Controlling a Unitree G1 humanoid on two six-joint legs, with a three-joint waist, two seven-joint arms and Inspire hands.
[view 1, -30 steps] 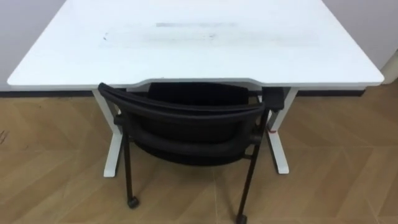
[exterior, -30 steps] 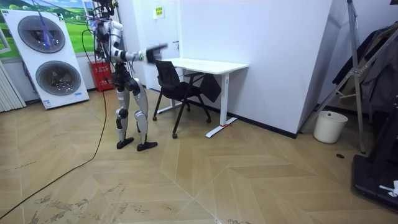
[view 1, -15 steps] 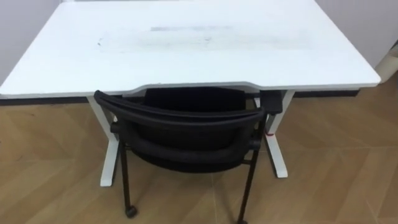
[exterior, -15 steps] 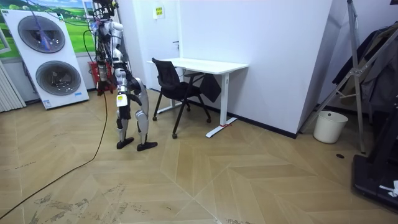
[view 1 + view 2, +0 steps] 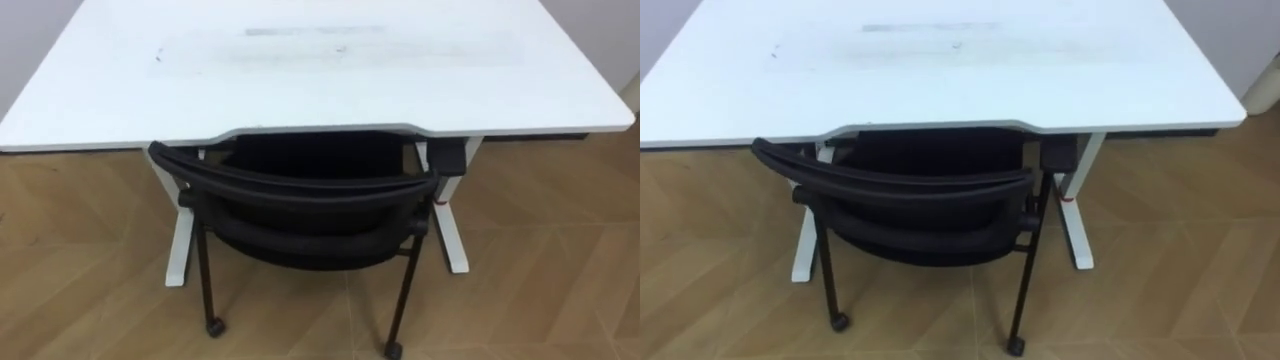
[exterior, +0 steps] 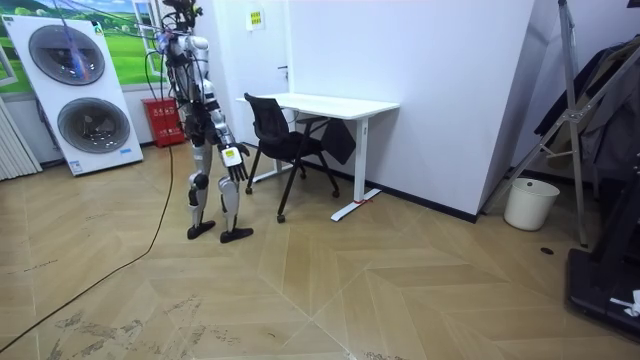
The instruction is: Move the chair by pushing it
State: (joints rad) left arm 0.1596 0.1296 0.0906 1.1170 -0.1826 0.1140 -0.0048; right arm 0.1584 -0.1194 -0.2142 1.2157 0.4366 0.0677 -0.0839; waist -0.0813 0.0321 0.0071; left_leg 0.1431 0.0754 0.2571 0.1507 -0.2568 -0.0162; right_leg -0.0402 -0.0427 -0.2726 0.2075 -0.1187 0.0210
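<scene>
My view looks down on a black chair (image 5: 902, 186), seat tucked beneath the white desk (image 5: 1060, 80), castors on wood floor (image 5: 1180, 270).

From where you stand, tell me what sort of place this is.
Probably a test room staged for housework: a white desk with a black chair at it, two stacked washers, and a bin on the wood floor.

We count one desk (image 5: 320, 95) and, at its near edge, one chair (image 5: 300, 195) with two casters (image 5: 213, 325) showing. To the desk's left in the room view are two stacked washers (image 6: 76, 55) — to its right, one bucket (image 6: 530, 203).
</scene>
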